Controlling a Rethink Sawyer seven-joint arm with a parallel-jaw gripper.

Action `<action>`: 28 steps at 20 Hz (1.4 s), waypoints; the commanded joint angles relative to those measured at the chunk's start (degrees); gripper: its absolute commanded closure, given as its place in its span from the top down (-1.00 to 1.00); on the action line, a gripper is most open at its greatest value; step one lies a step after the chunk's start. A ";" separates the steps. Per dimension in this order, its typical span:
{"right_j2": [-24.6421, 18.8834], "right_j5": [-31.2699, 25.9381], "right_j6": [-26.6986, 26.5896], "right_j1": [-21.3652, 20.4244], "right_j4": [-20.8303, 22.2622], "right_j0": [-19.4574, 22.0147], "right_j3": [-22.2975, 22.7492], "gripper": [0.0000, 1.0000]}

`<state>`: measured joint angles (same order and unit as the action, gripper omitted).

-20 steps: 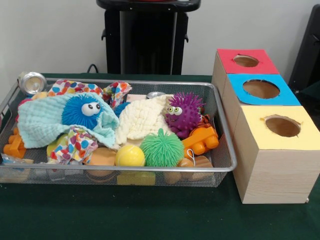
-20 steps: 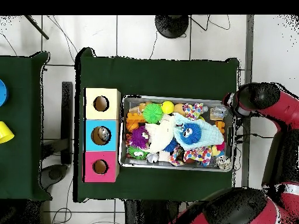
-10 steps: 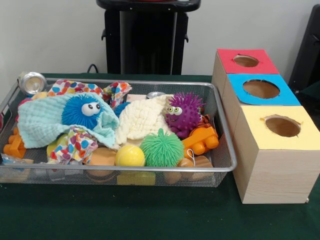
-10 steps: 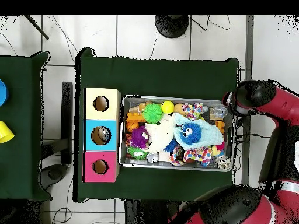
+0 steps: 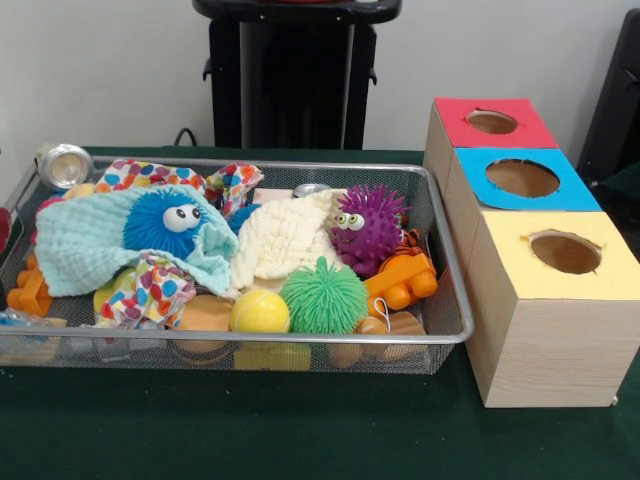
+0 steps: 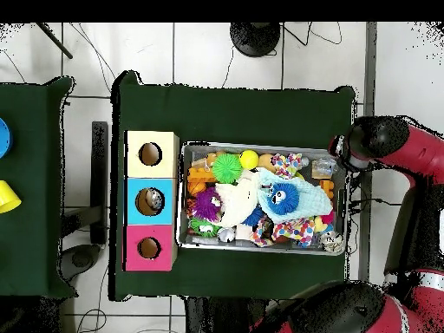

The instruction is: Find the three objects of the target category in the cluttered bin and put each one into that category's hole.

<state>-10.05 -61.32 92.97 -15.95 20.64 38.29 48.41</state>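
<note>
A wire mesh bin (image 5: 448, 262) holds a jumble of toys and cloths. Among them are a blue fuzzy ball with eyes (image 5: 163, 221), a purple spiky ball with eyes (image 5: 367, 226), a green spiky ball (image 5: 323, 296) and a yellow ball (image 5: 260, 312). To the right of the bin stand three boxes with holes in their tops: red (image 5: 490, 124), blue (image 5: 523, 180) and yellow (image 5: 563, 256). In the overhead view my gripper (image 6: 343, 159) is under the arm's wrist, just outside the bin's (image 6: 264, 146) right end. Only a red sliver of arm (image 5: 3, 228) shows at the front view's left edge.
A light blue cloth (image 5: 85, 245), a cream cloth (image 5: 280, 242) and polka-dot cloths (image 5: 150, 290) cover other items. Orange blocks (image 5: 403, 280), wooden pieces (image 5: 205, 315) and a silver can (image 5: 63, 165) also lie in the bin. The red arm (image 6: 408, 152) reaches along the table's right side.
The arm's wrist has crept slightly toward the bin's end in the overhead view, and a red sliver now shows at the front view's left edge. Nothing in the bin has moved.
</note>
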 commanded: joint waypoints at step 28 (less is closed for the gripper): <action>-0.58 10.78 -1.47 -3.21 2.01 -1.94 13.91 1.00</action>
<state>-9.21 -54.44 92.97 -21.98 20.77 36.35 55.79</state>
